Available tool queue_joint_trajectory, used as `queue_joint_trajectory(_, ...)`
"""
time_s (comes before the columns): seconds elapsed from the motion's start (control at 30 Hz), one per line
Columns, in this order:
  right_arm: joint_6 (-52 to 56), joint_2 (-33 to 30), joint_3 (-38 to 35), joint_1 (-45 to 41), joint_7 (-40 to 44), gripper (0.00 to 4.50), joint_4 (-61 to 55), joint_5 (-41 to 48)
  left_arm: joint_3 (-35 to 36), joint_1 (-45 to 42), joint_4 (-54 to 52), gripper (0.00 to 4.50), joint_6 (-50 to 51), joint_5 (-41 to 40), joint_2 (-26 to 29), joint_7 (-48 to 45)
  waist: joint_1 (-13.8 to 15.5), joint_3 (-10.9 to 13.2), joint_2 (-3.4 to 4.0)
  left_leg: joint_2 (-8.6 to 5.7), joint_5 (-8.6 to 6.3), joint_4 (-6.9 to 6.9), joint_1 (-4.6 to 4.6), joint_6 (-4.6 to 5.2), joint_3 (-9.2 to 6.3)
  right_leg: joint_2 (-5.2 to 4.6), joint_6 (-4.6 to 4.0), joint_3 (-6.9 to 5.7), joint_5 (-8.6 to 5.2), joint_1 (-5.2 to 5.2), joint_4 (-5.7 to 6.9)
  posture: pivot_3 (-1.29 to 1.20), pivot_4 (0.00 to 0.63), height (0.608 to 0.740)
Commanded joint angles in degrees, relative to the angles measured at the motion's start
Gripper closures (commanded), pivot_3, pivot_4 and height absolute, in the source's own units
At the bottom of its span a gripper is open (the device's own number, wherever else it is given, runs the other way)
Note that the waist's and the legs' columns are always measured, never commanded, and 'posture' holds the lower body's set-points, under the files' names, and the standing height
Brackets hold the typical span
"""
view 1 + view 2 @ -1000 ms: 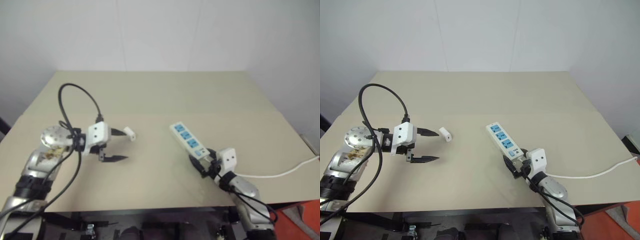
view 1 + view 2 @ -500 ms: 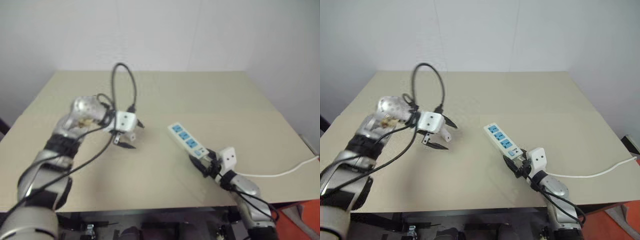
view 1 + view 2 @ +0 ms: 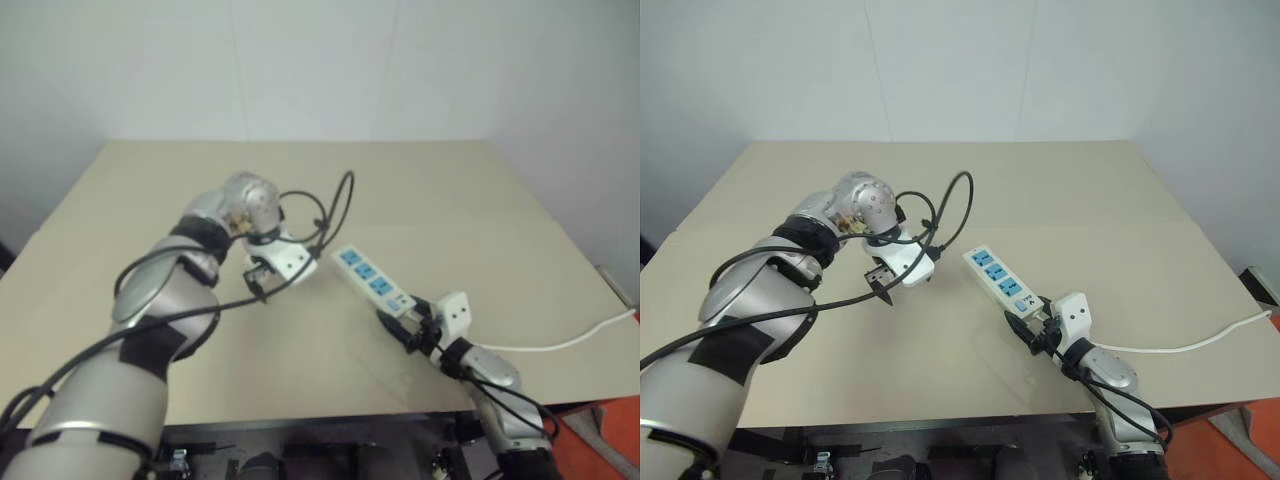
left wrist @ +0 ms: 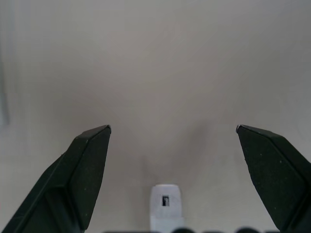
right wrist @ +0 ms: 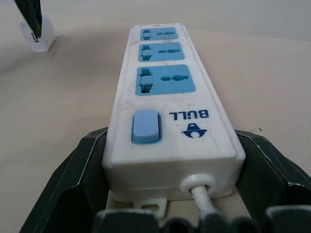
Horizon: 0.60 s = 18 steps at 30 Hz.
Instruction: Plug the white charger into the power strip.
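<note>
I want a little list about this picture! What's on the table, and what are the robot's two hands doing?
table: beige top
power strip: white bar with three blue sockets and a blue switch
charger: small white block lying on the table
left gripper: open, pointing down over the charger, not touching it
right gripper: fingers on both sides of the strip's cord end, gripping it
cord: thin white, leading off to the right

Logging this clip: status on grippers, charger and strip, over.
Left gripper open, pointing down over the white charger. Right gripper clamped on the power strip at its cord end. All three sockets free, nothing in the way.
</note>
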Motion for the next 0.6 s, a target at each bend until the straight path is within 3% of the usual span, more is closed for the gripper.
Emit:
queue_joint_trajectory(0.03, 1.62, -0.26, 1.24, 1.28, 0.67, 1.09, -0.34, -0.13, -2.23, -2.30, 1.45, 0.00, -2.55, 6.17, -0.26, 5.62, 0.02, 0.01, -0.01, 0.00, 0.00, 0.00, 0.00, 0.00, -0.03, 0.00, 0.00, 0.00, 0.00, -0.01, 0.00, 0.00, 0.150, 0.740)
queue_joint_trajectory(0.3, 2.08, -0.26, 1.58, 1.71, 0.69, 1.09, -1.03, -0.15, -4.56, -2.61, 4.20, 0.00, -1.58, 15.74, -0.67, 19.40, 0.16, 0.03, -0.05, 0.00, 0.00, 0.00, -0.03, 0.01, -0.16, -0.01, 0.02, 0.00, 0.00, -0.05, 0.01, 0.00, 0.150, 0.740)
queue_joint_trajectory(0.6, 2.23, -0.46, 1.66, 2.58, 0.63, 1.09, -1.41, -0.45, -2.92, -2.42, 5.97, 0.00, 0.87, 17.28, -0.03, 19.72, 0.35, 0.03, -0.06, 0.00, 0.00, 0.00, -0.04, 0.01, -0.15, -0.01, 0.02, -0.02, 0.01, -0.07, 0.02, 0.00, 0.150, 0.740)
